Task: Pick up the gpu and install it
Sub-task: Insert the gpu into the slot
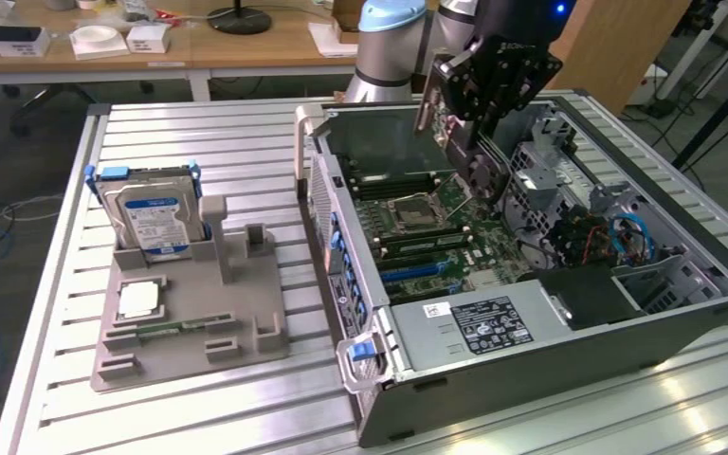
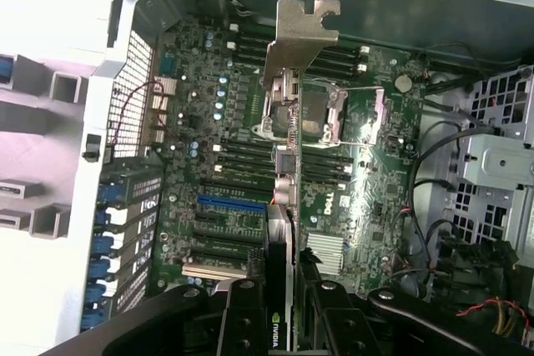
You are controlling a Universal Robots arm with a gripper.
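Jaws stand partway closed, clamped on the gpu (image 2: 284, 172), which hangs edge-on from my gripper (image 2: 284, 289) with its pale bracket (image 2: 302, 35) at the far end. I see it in the exterior view's upper middle, over the motherboard (image 1: 446, 237) inside the open computer case (image 1: 516, 370).

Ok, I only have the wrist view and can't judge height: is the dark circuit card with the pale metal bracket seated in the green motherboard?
Observer: No. The dark circuit card hangs tilted from the hand inside the open grey computer case, its lower end above the green motherboard.
Operator: What's in the grey holder beside it?
Observer: A silver hard drive with a blue-white label, standing upright, on the exterior view's left of the case.
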